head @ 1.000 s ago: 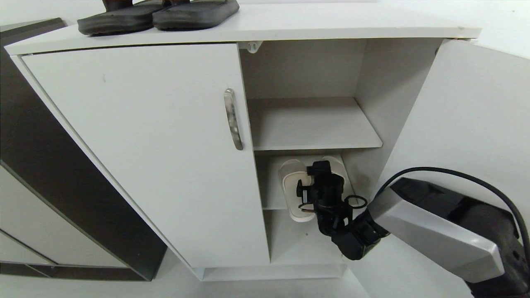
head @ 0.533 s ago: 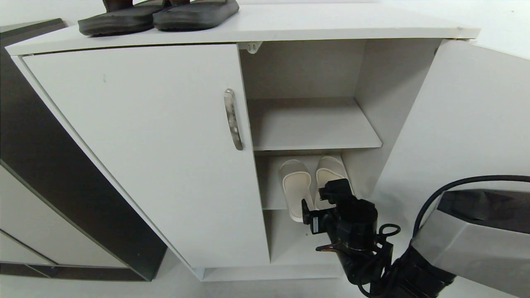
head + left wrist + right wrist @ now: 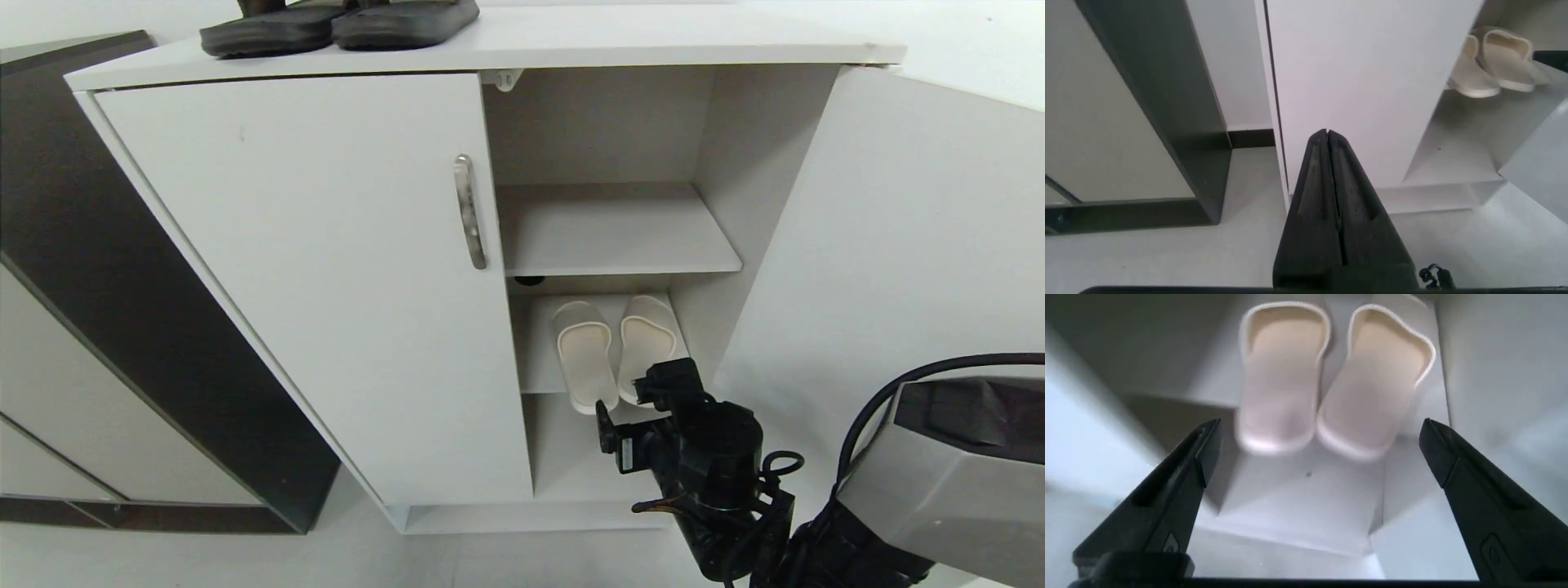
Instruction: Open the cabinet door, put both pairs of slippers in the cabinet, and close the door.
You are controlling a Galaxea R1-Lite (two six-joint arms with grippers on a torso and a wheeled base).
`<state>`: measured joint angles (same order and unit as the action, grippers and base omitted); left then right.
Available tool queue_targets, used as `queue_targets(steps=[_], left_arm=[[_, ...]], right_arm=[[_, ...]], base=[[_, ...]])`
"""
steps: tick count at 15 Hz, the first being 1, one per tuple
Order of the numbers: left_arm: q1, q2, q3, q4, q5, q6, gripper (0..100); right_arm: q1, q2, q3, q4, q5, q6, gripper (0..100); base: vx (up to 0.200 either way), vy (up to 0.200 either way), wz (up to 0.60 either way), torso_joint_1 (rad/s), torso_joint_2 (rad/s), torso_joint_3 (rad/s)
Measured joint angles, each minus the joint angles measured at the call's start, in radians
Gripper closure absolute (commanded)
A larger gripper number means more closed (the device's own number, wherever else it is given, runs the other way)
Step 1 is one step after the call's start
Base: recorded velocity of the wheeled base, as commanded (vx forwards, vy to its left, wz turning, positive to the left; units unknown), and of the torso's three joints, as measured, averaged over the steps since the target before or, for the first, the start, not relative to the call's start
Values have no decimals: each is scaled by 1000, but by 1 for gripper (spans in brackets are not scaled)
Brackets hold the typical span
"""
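Status: white slippers (image 3: 612,347) shelved, lower centre; right gripper (image 3: 641,400) just below them, jaws apart. Left gripper (image 3: 1327,143) — jaws together. Black slippers (image 3: 343,24) atop cabinet (image 3: 653,37), upper left — you likely fetch those next.

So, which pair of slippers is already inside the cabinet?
The white pair, side by side on the second shelf of the open half. The black pair lies on the cabinet top.
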<state>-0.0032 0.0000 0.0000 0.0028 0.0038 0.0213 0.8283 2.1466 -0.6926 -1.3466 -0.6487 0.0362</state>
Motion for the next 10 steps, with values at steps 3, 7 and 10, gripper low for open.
queue_targets(steps=[3,7,10], left_arm=[[0,0,0,-1,0,0,100],[0,0,0,-1,0,-3,100],[0,0,0,-1,-1,-3,100]], right_arm=[[-1,-1,0,0,0,-1,0],[-2,-1,1,-6,0,-1,0],[0,-2,3,-12,0,-1,0]], base=[[-67,0,0,1,-1,1],[0,0,0,0,0,0],[0,0,0,0,0,0]])
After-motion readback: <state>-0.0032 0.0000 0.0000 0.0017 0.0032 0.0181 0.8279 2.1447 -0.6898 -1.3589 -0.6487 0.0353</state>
